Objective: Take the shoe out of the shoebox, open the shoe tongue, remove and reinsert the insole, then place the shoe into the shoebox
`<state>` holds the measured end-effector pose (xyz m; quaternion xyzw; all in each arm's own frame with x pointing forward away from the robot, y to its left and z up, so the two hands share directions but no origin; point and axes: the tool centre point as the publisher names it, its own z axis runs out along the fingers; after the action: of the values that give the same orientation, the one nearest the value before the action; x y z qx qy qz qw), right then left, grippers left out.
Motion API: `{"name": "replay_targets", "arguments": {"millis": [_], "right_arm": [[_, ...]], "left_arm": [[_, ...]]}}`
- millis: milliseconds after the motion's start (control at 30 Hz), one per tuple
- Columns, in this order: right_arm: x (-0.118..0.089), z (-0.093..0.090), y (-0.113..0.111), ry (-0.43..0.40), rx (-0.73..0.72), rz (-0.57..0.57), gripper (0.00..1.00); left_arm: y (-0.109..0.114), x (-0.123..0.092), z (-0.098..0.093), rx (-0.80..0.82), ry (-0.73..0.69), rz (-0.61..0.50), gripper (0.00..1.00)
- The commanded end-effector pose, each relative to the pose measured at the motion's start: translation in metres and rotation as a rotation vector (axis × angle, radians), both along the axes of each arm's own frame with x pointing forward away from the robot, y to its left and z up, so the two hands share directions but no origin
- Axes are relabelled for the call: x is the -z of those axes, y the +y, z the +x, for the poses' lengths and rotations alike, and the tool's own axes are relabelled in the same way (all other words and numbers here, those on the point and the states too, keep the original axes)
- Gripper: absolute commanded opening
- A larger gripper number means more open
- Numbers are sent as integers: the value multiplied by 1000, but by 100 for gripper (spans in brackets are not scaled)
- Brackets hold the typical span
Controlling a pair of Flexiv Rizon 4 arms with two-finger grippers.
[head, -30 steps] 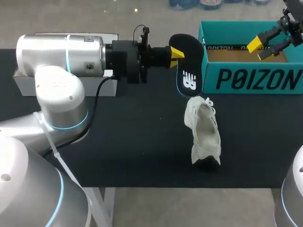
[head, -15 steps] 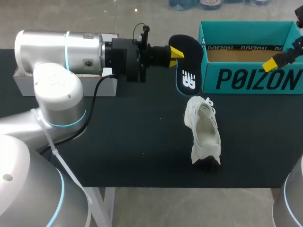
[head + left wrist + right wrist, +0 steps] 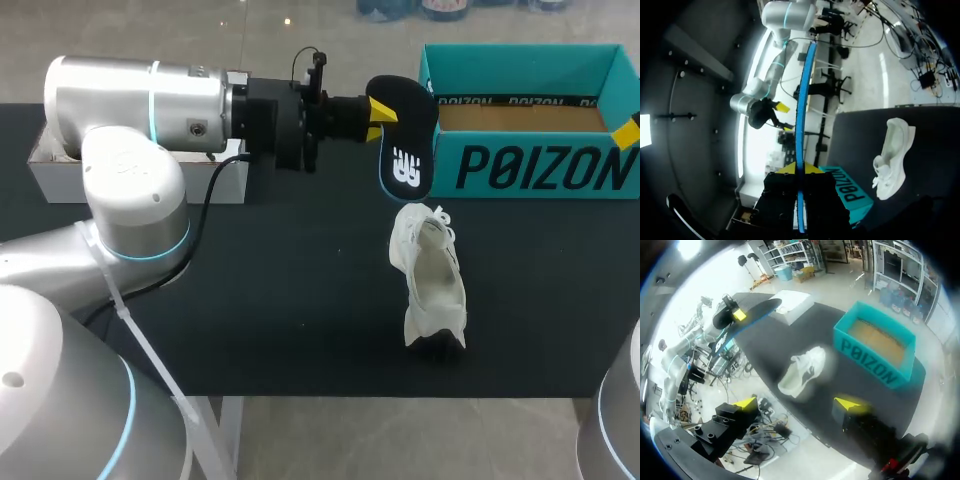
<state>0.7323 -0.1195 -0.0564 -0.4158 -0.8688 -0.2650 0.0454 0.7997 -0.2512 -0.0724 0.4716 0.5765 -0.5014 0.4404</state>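
My left gripper is shut on the black insole, which hangs above the table just left of the teal shoebox. In the left wrist view the insole stands edge-on between the yellow tips of that gripper. The white shoe lies on the black table in front of the box, its mouth gaping. My right gripper is open and high above the table, with the shoe and shoebox far below it. In the head view only one of its fingertips shows, at the right border.
A white shallow box sits at the back left, under my left arm. The shoebox holds only brown paper lining. The black table spreads left of the shoe.
My right gripper has drawn away to the right from above the shoebox, almost out of the head view. The left gripper, still holding the insole, has shifted slightly right.
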Motion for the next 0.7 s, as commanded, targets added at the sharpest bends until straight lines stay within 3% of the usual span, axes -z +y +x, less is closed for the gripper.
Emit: {"name": "replay_targets", "arguments": {"millis": [33, 467, 700], "right_arm": [[-12, -8, -1, -2, 8, -39, 100], [-25, -31, -17, -39, 17, -70, 100], [-29, -29, -13, -19, 76, -66, 100]], "left_arm": [[-6, 0, 2, 5, 1, 5, 0], [-11, 3, -1, 14, 9, 18, 0], [-12, 4, -1, 16, 13, 19, 0]]}}
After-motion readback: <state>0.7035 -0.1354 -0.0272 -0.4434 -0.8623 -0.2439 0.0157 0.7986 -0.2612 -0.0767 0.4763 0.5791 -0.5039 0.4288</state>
